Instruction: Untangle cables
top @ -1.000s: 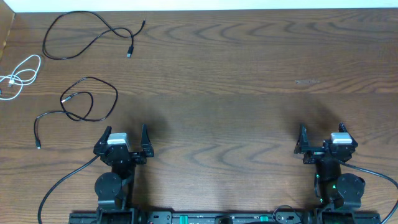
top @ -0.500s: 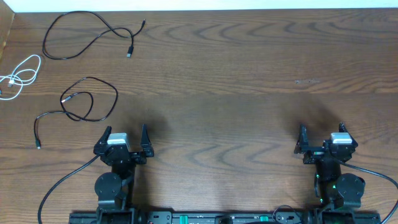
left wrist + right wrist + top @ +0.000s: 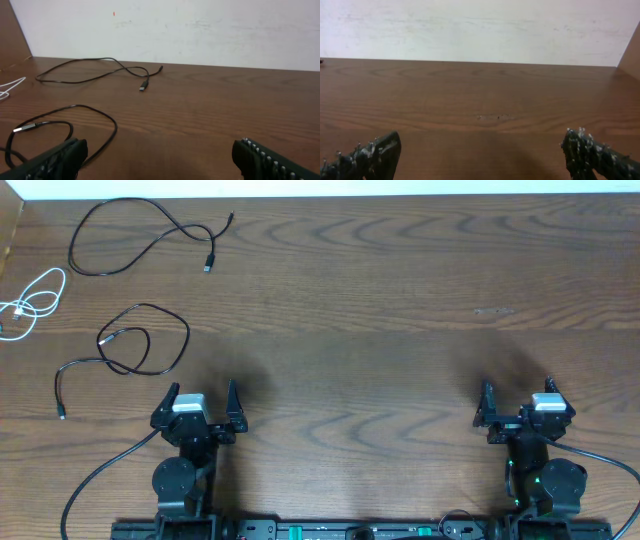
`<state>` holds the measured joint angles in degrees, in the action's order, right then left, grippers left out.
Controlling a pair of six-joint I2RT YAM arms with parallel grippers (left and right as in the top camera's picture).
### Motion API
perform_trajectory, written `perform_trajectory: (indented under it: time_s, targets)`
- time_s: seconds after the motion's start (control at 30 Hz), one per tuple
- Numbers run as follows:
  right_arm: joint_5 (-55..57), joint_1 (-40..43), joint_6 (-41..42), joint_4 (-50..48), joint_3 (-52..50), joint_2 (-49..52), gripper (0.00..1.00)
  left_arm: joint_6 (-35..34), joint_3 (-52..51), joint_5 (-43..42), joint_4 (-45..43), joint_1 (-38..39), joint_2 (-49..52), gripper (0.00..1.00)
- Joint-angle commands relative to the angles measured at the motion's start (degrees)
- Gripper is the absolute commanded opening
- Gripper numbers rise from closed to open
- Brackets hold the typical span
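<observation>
Three cables, all on the left part of the wooden table (image 3: 380,300), each lying apart from the others.

Item one: black cable (image 3: 183,228), far left corner, loose open curve with both plug ends free.

Item two: white cable (image 3: 28,305), left edge, small loops (partly cut off by the frame).

Item three: second black cable (image 3: 187,335), looped over itself, near and ahead of the left gripper (image 3: 201,391).

Left gripper: fingers spread wide, holding nothing.

Right gripper (image 3: 518,389): likewise spread and empty, well apart from every cable.
</observation>
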<state>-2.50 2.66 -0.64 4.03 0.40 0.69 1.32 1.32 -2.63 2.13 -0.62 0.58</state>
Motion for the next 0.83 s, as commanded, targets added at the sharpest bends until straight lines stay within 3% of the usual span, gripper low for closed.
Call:
perform_trajectory:
  time_s: [0.0,0.8]
  targets:
    - [0.61,0.39,0.15,0.28,-0.04,-0.37,0.99,0.35,-1.09,1.84,2.05,0.07,-0.35,0.98]
    - [0.61,0.39,0.15,0.28,-0.04,-0.37,0.99,0.35,-1.09,1.84,2.05,0.07,-0.35,0.98]
